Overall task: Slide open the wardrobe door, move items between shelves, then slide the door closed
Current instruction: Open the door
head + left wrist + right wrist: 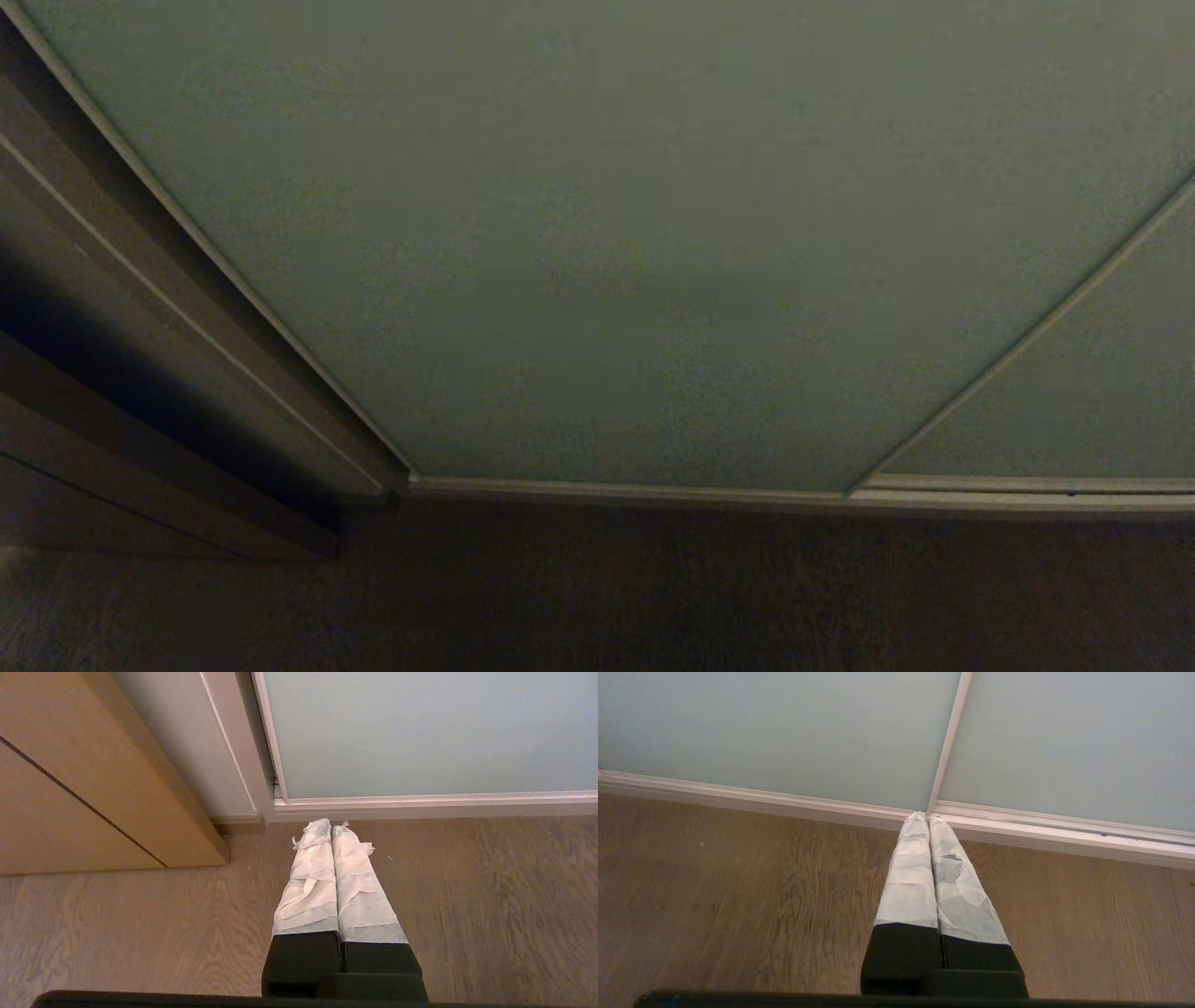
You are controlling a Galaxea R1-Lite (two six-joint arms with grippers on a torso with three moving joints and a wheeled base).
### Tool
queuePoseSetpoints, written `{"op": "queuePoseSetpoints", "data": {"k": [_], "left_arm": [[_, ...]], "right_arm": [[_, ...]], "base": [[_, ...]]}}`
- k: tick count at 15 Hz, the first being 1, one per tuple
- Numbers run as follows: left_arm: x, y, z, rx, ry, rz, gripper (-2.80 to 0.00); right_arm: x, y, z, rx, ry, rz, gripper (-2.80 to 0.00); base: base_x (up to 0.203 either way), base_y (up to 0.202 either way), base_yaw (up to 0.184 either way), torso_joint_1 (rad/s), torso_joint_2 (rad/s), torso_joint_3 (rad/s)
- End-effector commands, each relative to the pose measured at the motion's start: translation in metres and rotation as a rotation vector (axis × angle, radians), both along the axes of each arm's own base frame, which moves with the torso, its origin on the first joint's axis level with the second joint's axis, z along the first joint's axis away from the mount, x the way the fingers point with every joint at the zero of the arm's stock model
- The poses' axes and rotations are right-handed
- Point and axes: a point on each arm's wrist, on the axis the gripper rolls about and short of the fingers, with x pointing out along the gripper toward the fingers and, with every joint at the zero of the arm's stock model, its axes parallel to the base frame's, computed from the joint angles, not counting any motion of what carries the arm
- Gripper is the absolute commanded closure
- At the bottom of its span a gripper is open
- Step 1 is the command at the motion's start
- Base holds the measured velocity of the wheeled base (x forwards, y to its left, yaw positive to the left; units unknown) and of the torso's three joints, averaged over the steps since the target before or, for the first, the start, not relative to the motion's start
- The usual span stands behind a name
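Head view, sliding wardrobe door (607, 233) closed, shelves hidden

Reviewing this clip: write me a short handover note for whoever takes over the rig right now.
Left gripper: shut, empty, above the wood floor near the door's left edge.
Right gripper: shut, empty, near the seam between the two panels.
Sliding wardrobe door: closed, filling the head view; toys and shelves not visible.
Done: nothing that shows.
Left: open the door, move the toys between shelves, close it.

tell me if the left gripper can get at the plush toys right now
Probably not: the sliding wardrobe door is shut and no toys show, while the left gripper hangs closed above the floor.
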Motion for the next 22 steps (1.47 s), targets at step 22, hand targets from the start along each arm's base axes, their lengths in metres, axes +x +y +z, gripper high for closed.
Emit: {"op": "queuePoseSetpoints", "data": {"k": [22], "left_arm": [[0.05,0.011,0.266,-0.161,-0.477,0.411,0.0]], "right_arm": [[0.0,0.0,0.0,0.0,0.0,0.002,0.0]], "base": [[0.0,0.0,0.0,0.0,0.0,0.0]]}}
